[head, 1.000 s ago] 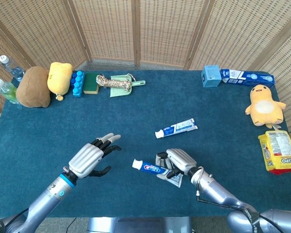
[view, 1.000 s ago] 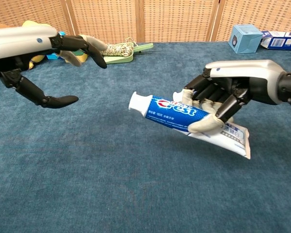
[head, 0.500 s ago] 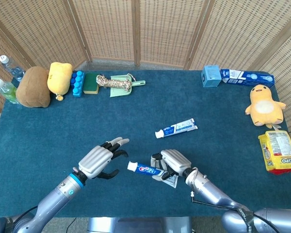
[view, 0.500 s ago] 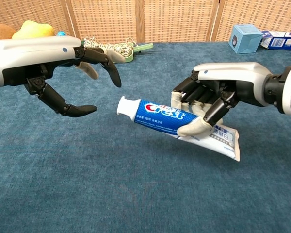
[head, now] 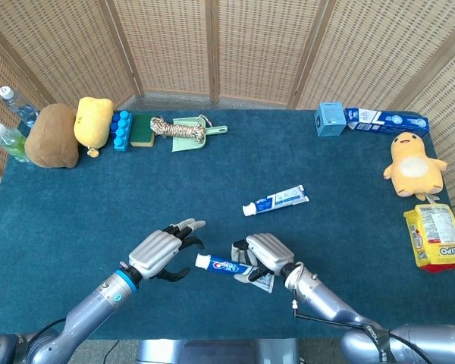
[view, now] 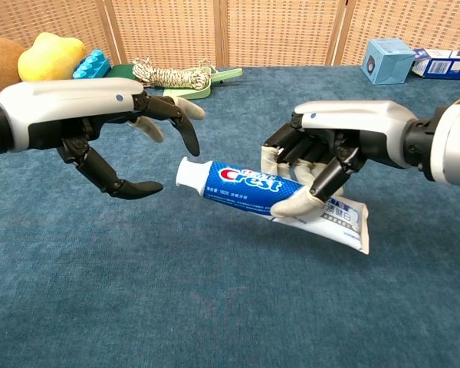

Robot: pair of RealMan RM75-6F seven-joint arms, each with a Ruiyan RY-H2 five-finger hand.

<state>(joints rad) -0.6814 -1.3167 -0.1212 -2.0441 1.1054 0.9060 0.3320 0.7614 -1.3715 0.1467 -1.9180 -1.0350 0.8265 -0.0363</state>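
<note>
My right hand grips a blue and white Crest toothpaste tube above the blue table cloth, with the white cap pointing toward my left hand. My left hand hovers open just beside the cap, fingers spread and curved around it without touching. A second toothpaste tube lies flat on the table beyond both hands.
Along the back left are two bottles, a brown plush, a yellow plush, blue blocks, a sponge, and a rope on a green dustpan. At the right are a blue box, a carton, a yellow plush toy and a snack bag.
My right hand has carried the toothpaste tube leftward. My left hand has moved right and closer, so its fingers now flank the cap.
</note>
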